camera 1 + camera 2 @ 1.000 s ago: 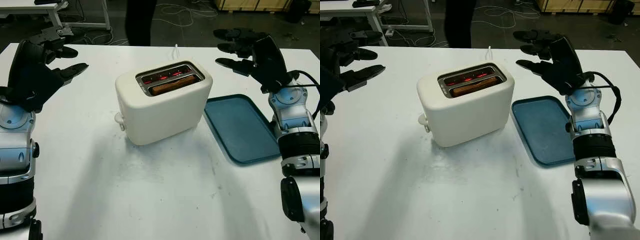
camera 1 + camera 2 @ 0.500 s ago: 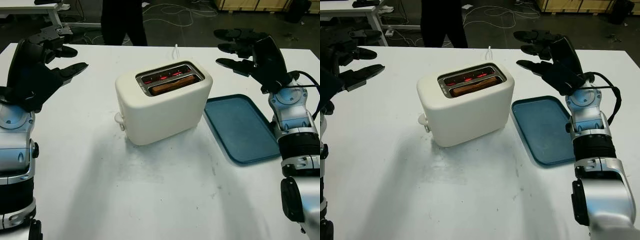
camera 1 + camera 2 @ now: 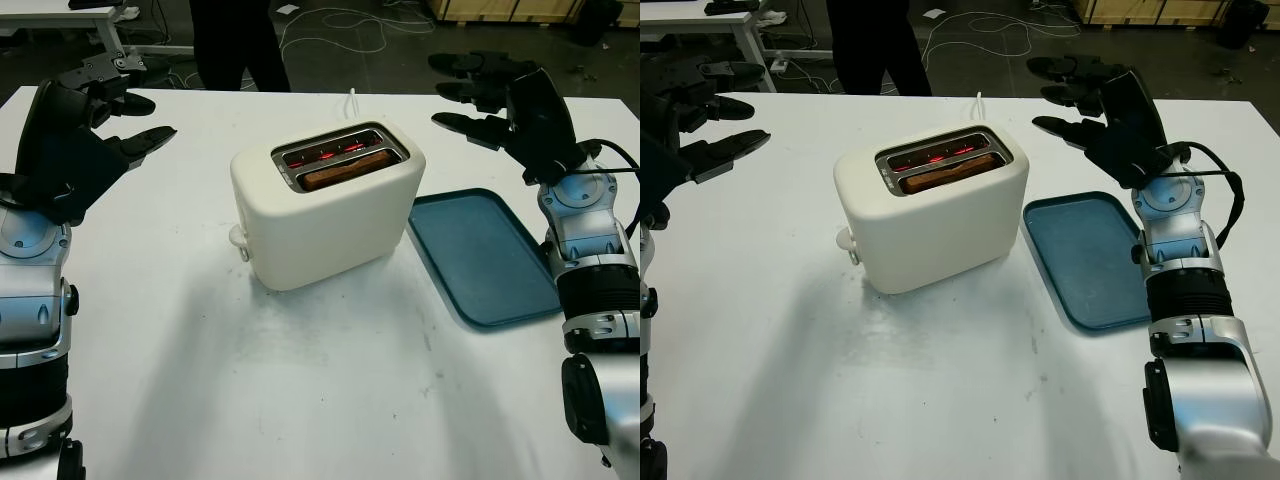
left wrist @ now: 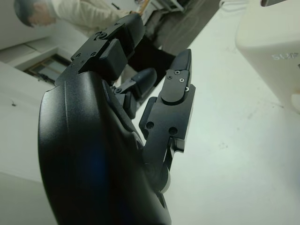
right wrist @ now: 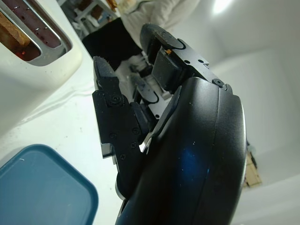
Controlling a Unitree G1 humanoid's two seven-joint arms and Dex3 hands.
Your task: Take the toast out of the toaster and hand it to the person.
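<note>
Browned toast slice (image 3: 345, 168) sits low in the cream plastic toaster (image 3: 325, 205); both black hands, left (image 3: 75, 135) and right (image 3: 510, 105), hang open, empty. Approach from above, pinch the exposed edge.

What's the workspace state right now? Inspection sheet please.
Surface: white table, faint scuffs in front of the toaster.
Job's things: toaster mid-table, elements glowing red; toast in the nearer slot; person standing at the far edge.
Clutter: blue tray, nothing on it, beside the toaster.
Hands: left hand open, raised over the table's left side; right hand open, raised beyond the tray.
Cables: white toaster cord running to the far edge; cables on the floor.
Surroundings: another table, far left.
</note>
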